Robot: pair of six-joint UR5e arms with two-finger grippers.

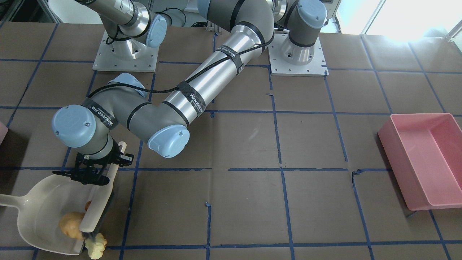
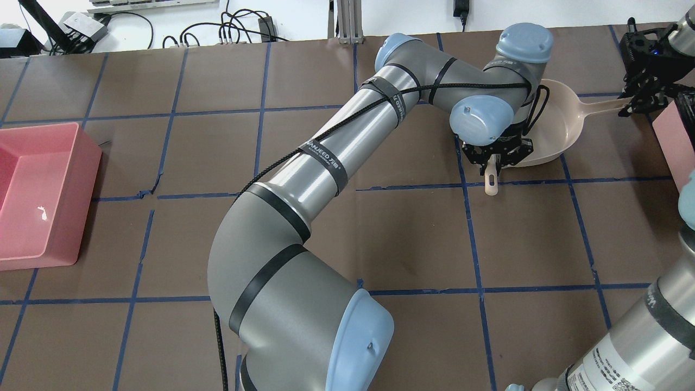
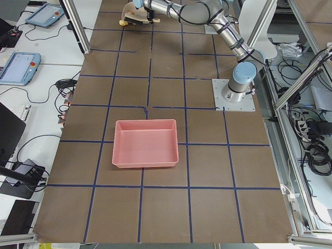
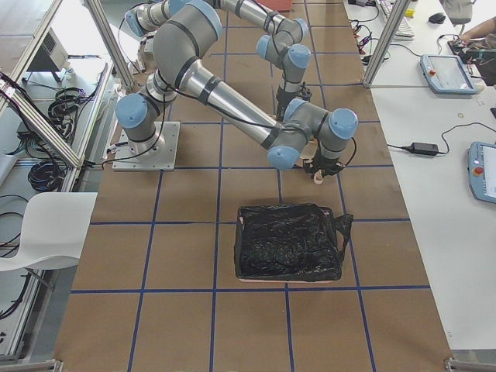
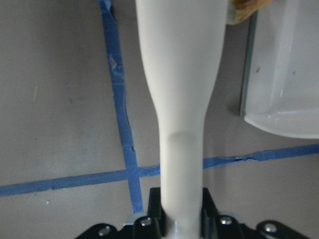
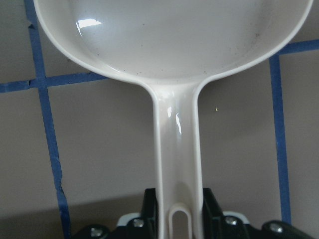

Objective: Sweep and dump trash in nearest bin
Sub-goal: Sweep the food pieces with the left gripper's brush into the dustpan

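Observation:
My left gripper point(image 1: 94, 172) is shut on the cream handle of a brush point(image 1: 96, 211); it also shows in the overhead view point(image 2: 497, 156) and the left wrist view point(image 5: 179, 219). The brush head rests at the open lip of a cream dustpan point(image 1: 39, 213). A tan-orange lump point(image 1: 71, 224) lies in the pan against the brush. A pale yellow chunk point(image 1: 96, 246) lies at the lip by the bristles. A small orange piece point(image 1: 87, 206) peeks from behind the brush. My right gripper point(image 2: 643, 100) is shut on the dustpan handle point(image 6: 177, 164). A pink bin corner point(image 2: 673, 136) is beside it.
A large pink tub point(image 1: 426, 159) stands far off on the robot's left side of the table point(image 2: 38, 195). A container covered with a black bag point(image 4: 291, 242) sits close to my right gripper. My left arm point(image 2: 326, 163) stretches across the table's middle.

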